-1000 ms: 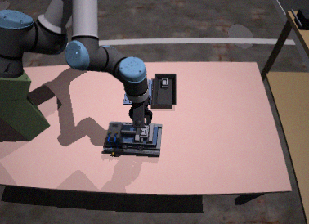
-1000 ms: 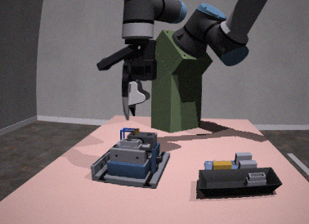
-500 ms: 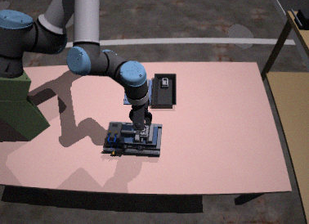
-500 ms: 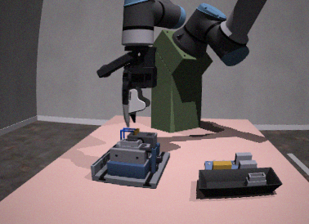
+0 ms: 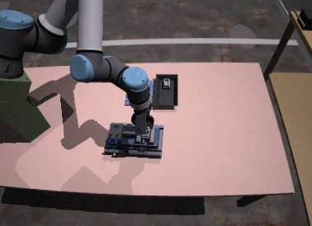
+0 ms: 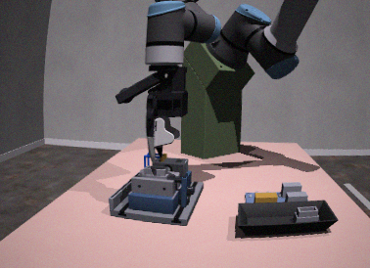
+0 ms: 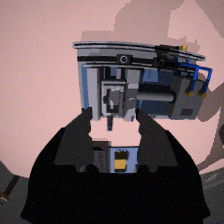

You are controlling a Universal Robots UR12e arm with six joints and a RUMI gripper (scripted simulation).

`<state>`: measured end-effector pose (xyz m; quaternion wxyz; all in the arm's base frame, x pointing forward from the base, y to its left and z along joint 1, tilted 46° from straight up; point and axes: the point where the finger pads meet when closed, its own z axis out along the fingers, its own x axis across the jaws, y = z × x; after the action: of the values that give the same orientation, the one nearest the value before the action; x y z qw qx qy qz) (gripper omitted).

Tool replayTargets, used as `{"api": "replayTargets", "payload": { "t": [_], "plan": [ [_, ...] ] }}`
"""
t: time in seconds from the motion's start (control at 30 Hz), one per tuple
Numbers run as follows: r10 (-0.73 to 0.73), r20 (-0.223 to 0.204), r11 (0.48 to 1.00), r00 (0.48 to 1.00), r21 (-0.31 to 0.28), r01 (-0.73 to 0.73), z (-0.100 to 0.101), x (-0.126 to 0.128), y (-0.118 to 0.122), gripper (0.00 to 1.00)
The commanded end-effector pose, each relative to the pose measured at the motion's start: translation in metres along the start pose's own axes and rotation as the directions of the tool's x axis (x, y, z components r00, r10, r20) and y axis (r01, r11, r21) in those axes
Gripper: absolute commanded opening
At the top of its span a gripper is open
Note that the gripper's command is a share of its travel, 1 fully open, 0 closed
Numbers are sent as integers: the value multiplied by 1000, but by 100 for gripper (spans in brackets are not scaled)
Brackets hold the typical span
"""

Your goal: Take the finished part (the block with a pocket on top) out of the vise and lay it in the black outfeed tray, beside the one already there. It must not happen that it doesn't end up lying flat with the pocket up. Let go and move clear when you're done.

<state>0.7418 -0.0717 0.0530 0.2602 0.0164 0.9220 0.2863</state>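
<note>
Left of the counter (image 5: 231, 128): green pedestal (image 5: 16, 111) carries the arm's base, so the arm reaches out over the work area. Middle: vise (image 6: 152, 198) sits on its base plate, clamping the finished part (image 7: 114, 99) between its jaws, pocket up, so it stays fixed for pickup. Gripper (image 6: 158, 149) hangs nose-down directly above the part, fingers partly open with nothing between them, gap set a bit wider than the block so it can straddle it; tips look just at the vise top, part not yet grasped. Right: black tray (image 6: 286, 220) lies near the vise, well within reach, one block (image 6: 306, 213) already at its far-right end, leaving room beside it for the second.
</note>
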Motion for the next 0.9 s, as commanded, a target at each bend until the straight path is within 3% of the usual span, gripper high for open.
{"api": "replayTargets", "payload": {
  "t": [0.0,0.87],
  "plan": [
    [-2,4,1000,1000,4,2,7,-3,-1,40],
    [-1,5,1000,1000,4,1,14,-3,-1,40]
  ]
}}
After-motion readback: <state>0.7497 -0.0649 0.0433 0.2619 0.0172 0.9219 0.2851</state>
